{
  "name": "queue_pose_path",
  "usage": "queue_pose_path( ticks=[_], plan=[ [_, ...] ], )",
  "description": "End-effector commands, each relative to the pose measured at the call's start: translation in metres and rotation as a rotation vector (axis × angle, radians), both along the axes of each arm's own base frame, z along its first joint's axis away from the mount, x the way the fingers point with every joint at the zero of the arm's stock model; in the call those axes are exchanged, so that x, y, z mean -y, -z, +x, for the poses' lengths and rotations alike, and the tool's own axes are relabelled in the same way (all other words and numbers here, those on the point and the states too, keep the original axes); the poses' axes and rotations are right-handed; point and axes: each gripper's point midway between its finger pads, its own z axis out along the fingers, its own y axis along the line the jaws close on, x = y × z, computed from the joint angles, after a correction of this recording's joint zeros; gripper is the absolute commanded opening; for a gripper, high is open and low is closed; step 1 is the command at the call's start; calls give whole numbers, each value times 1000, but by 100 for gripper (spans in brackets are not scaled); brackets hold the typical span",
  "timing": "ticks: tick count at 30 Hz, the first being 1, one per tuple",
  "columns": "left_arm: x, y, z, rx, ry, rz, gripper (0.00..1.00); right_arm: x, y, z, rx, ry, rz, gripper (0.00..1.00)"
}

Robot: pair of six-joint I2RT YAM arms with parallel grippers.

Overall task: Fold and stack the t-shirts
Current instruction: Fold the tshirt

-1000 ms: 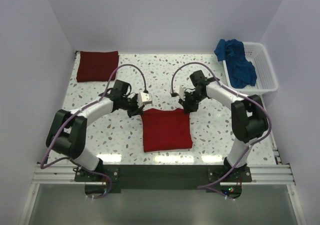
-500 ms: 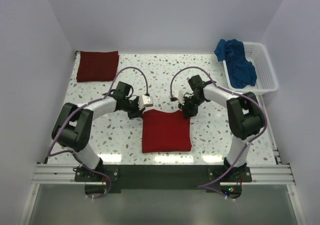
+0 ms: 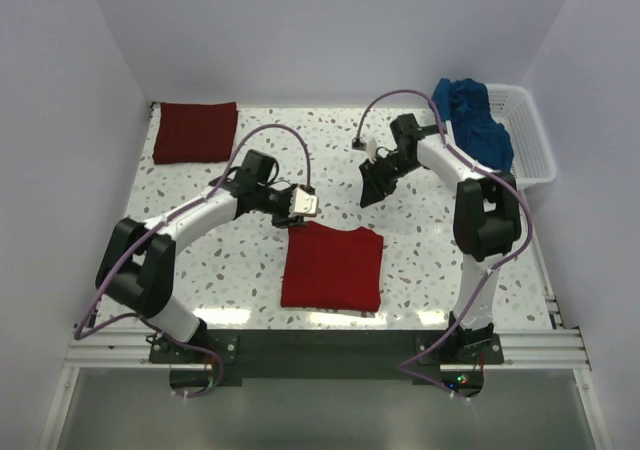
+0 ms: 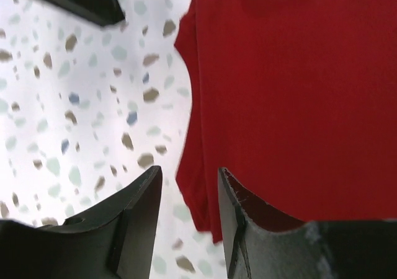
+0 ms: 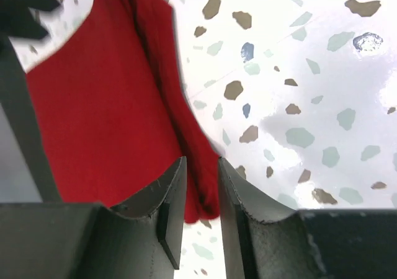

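A bright red t-shirt [image 3: 331, 267] lies folded into a flat rectangle at the middle of the table, nearer the front. My left gripper [image 3: 296, 213] hovers just past its far left corner, open and empty. In the left wrist view the gripper [image 4: 189, 173] shows the red shirt [image 4: 298, 93] below its parted jaws. My right gripper [image 3: 373, 184] hangs farther back, apart from the shirt. In the right wrist view that gripper [image 5: 201, 162] is slightly open, with the red shirt [image 5: 105, 118] below it. A folded maroon t-shirt [image 3: 196, 130] lies at the back left. A crumpled blue t-shirt [image 3: 474, 122] drapes over the basket.
A white lattice basket [image 3: 530, 142] stands at the back right corner. The speckled tabletop [image 3: 430, 260] is walled at the left, back and right. Purple cables arc above both arms.
Both grippers have opened and let go of the red shirt's far edge. The right gripper has lifted away toward the back right; the left has drawn up and slightly back. The shirt lies a little nearer.
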Motion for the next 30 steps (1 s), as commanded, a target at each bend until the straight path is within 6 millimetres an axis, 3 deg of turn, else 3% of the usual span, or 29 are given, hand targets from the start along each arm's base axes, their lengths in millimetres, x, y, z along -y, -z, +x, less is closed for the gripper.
queue_pose_path(
  ticks=[1,5,10,18,23,27,30],
  plan=[
    [39,-12,8,67,129,-42,46,-23,-4,3,-191,138,96,30],
    [62,4,1,28,187,-17,48,-33,2,14,-236,211,126,23],
    [75,23,2,-25,211,10,51,-45,18,6,-285,203,120,17],
    [84,41,-5,-115,231,55,52,-53,51,-9,-340,167,93,15],
    [83,57,-2,-153,221,97,52,-57,55,-21,-359,132,93,13],
    [82,64,-6,-181,232,112,47,-58,55,-27,-365,114,97,11],
    [82,67,-8,-182,233,119,31,-57,53,-27,-363,109,96,11]
  ],
)
